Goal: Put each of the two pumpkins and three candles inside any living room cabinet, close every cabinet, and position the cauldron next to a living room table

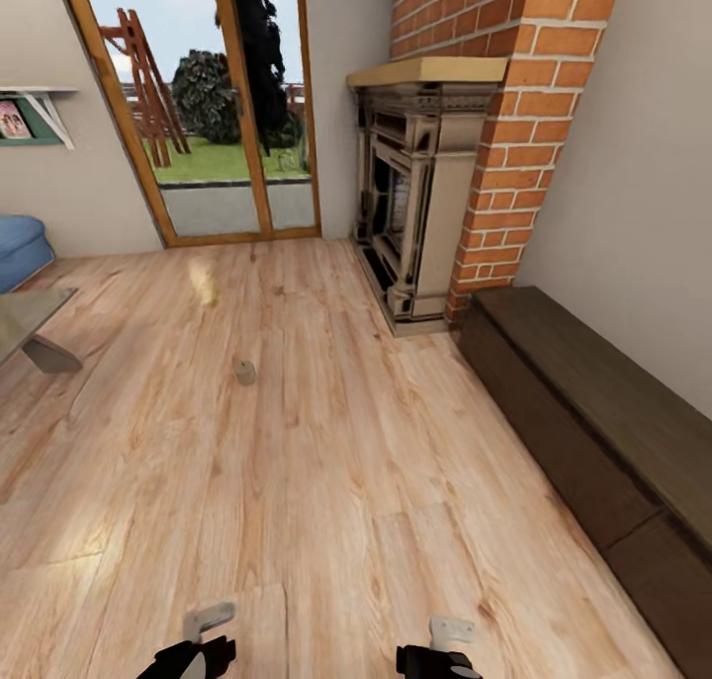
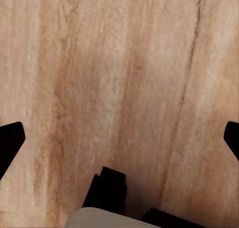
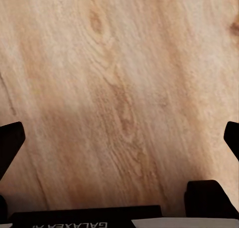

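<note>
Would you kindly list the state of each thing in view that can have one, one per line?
candle: upright on the bare wood floor, apart from everything, not yet stowed.
cabinet: along the right wall, fronts shut, top bare.
glass door: closed.
left claw: open, empty, over floor.
right claw: open, empty, over floor.

Bright daylight through glass door [image 1: 232, 116]; floor [image 1: 297, 462] glare.
</note>
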Robot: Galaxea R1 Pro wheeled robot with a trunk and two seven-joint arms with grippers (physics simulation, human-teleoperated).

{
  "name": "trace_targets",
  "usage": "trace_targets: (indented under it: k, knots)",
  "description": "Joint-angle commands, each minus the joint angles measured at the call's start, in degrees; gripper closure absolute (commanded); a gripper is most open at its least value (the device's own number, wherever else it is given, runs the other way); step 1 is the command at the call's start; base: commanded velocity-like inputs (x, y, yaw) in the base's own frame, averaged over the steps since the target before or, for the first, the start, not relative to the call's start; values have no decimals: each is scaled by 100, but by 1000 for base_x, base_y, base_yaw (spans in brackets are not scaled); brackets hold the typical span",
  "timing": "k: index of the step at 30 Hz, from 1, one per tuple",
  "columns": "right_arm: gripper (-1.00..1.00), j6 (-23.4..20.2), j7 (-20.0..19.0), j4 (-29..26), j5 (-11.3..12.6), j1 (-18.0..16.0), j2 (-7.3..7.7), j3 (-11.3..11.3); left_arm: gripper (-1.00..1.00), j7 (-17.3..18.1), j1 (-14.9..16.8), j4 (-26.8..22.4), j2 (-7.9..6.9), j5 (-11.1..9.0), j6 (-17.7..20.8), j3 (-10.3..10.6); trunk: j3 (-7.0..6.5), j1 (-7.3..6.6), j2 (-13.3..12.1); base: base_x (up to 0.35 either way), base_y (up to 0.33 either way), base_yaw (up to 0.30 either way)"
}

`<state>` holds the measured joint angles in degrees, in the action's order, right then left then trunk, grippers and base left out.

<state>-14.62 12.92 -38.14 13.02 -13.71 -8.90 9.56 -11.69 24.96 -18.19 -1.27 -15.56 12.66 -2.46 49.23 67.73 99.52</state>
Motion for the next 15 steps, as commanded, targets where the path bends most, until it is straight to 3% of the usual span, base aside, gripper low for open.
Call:
trace_targets:
  k: [1, 11, 15]
  knots:
    - [-100, 1, -2, 0, 2, 0, 2, 1, -100, 0, 0, 0, 1, 0, 0, 0, 3, 0, 0, 257, 175, 167]
    - [-100, 3, 1, 0, -2, 0, -1, 7, -100, 0, 0, 0, 4, 4, 0, 2, 9, 0, 0, 261, 175, 32]
    - [-100, 3, 12, 0, -9, 0, -8, 10, -100, 0, 0, 2, 4, 6, -5, 2, 9, 0, 0, 268, 169, 203]
